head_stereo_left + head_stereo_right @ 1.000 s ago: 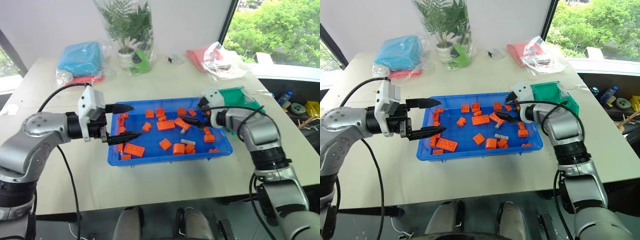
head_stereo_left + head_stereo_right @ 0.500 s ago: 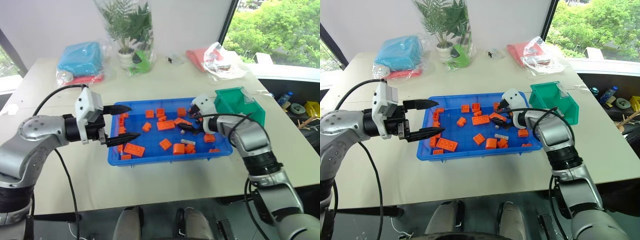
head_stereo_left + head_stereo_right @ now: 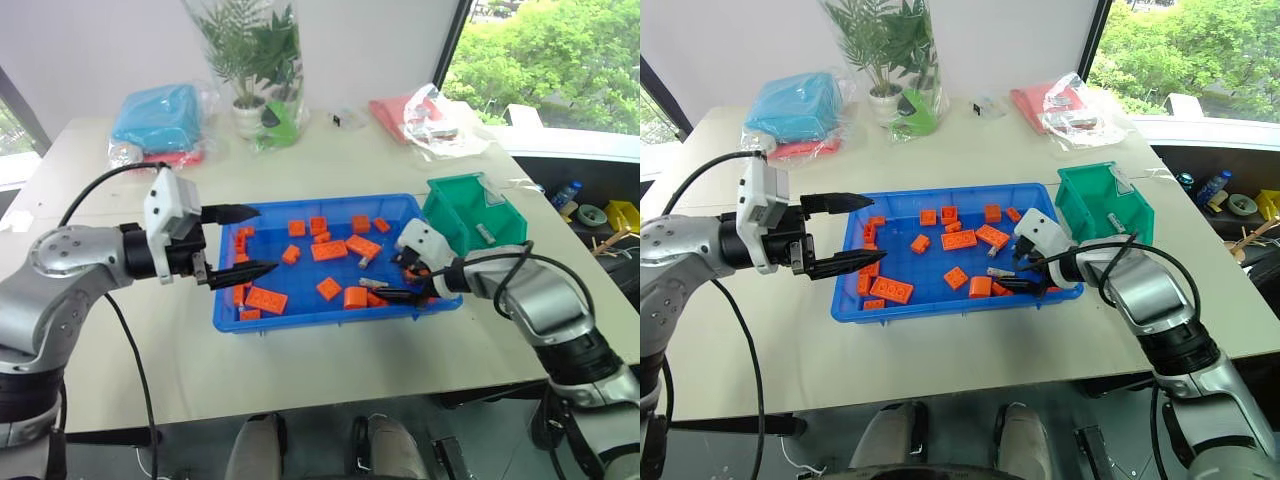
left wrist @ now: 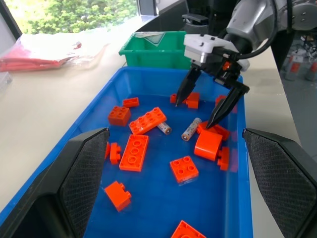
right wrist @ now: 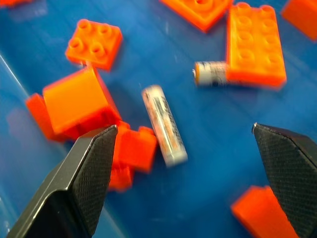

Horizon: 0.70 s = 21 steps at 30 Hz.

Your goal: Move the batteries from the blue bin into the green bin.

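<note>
The blue bin (image 3: 300,322) lies mid-table, strewn with orange blocks (image 3: 331,250). One battery (image 5: 164,125) lies loose on its floor near the front right corner; a second battery (image 5: 210,73) sits half against a long block. My right gripper (image 3: 385,283) hangs open and empty just above the loose battery, one finger on each side. At the bin's left end my left gripper (image 3: 262,240) is held open and empty, above the blocks. The green bin (image 3: 475,215) stands against the blue bin's right end, with a small pale cylinder (image 3: 484,232) inside.
A potted plant (image 3: 250,60) in clear wrap, a light-blue bagged bundle (image 3: 160,115) and a red bagged item (image 3: 425,115) line the far side of the table. Orange blocks (image 4: 208,144) crowd close around the batteries.
My right gripper has come back from beside the green bin toward the near side and dropped low over the loose battery, still open. The left gripper has held still.
</note>
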Motion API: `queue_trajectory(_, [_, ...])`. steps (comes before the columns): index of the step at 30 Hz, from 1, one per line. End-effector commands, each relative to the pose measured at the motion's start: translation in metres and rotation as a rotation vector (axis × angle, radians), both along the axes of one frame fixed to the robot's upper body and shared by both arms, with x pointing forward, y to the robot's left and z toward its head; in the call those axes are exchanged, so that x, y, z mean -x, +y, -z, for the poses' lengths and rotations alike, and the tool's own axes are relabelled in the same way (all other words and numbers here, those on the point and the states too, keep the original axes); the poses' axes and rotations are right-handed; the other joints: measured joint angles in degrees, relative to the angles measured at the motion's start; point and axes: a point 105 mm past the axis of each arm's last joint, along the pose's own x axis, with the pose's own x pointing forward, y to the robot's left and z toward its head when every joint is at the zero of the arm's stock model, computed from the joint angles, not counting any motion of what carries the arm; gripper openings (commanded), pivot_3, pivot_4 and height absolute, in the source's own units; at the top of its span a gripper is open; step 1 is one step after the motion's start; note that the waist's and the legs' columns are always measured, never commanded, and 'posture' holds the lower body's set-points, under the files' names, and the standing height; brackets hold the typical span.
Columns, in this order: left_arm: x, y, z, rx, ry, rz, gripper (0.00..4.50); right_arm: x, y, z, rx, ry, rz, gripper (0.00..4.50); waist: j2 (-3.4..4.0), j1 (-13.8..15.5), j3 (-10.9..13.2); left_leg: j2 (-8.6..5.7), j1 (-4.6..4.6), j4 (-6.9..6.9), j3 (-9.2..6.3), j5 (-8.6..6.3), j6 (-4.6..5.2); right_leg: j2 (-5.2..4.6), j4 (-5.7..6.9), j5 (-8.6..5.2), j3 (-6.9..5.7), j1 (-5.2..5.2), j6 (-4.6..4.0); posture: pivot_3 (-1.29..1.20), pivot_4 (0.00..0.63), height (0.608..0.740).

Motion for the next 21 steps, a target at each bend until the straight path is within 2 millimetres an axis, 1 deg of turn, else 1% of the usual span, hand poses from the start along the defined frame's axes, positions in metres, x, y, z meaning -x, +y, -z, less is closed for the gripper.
queue_trajectory(1, [0.001, -0.002, -0.007, 0.0, -0.035, 0.012, 4.5, -0.006, 0.005, -0.006, -0.004, -0.028, -0.006, 4.45, 0.0, 0.1, 0.0, 0.0, -0.01, 0.0, 0.0, 0.0, 0.0, 0.0, -0.02, 0.0, 0.0, 0.0, 0.0, 0.0, 0.15, 0.672])
queue_trajectory(5, [0.001, 0.0, -0.007, 0.0, -0.041, 0.007, 4.5, -0.006, 0.005, 0.002, 0.045, -0.021, -0.03, 4.45, 0.0, 0.2, 0.0, -0.02, -0.04, 0.02, -0.01, 0.0, 0.0, 0.0, -0.18, 0.01, -0.01, 0.06, 0.01, 0.0, 0.15, 0.672])
queue_trajectory(10, [0.002, 0.001, -0.008, 0.008, -0.049, -0.005, 4.5, -0.005, 0.0, 0.011, 0.097, -0.012, -0.052, 4.45, -0.04, 0.1, 0.0, -0.01, -0.03, -0.01, 0.0, -0.01, 0.01, 0.02, -0.31, 0.02, -0.03, 0.13, 0.01, 0.0, 0.15, 0.672])
queue_trajectory(13, [0.003, 0.002, -0.008, 0.012, -0.051, -0.01, 4.5, -0.007, 0.0, 0.012, 0.097, -0.014, -0.058, 3.64, -0.12, 0.1, -0.1, -0.01, -0.02, -0.01, 0.0, -0.01, 0.01, 0.02, -0.33, 0.02, -0.04, 0.14, 0.01, 0.0, 0.15, 0.672])
queue_trajectory(17, [0.003, 0.001, -0.008, 0.015, -0.055, -0.015, 4.5, -0.009, 0.004, 0.012, 0.088, -0.013, -0.06, 1.64, -0.09, 0.1, -0.1, -0.01, -0.04, 0.0, 0.0, -0.01, 0.01, 0.01, -0.34, 0.02, -0.05, 0.14, 0.01, 0.0, 0.15, 0.672])
queue_trajectory(19, [0.003, 0.001, -0.009, 0.017, -0.057, -0.017, 4.5, -0.011, 0.006, 0.011, 0.088, -0.016, -0.061, 0.46, -0.08, 0.1, -0.1, -0.01, -0.04, -0.02, 0.0, -0.01, 0.01, 0.01, -0.34, 0.02, -0.05, 0.14, 0.01, 0.0, 0.15, 0.672])
queue_trajectory(20, [0.002, 0.002, -0.01, 0.017, -0.059, -0.018, 4.5, -0.011, 0.007, 0.01, 0.087, -0.016, -0.062, 0.08, -0.07, 0.0, 0.0, -0.01, -0.04, -0.03, 0.0, -0.01, 0.01, 0.02, -0.34, 0.02, -0.05, 0.12, 0.01, 0.0, 0.15, 0.672])
queue_trajectory(21, [0.002, 0.002, -0.01, 0.018, -0.06, -0.019, 4.5, -0.011, 0.008, 0.009, 0.084, -0.019, -0.063, 0.04, -0.07, 0.0, 0.0, -0.01, -0.04, -0.03, 0.0, -0.01, 0.01, 0.02, -0.33, 0.03, -0.05, 0.12, 0.02, 0.0, 0.15, 0.672])
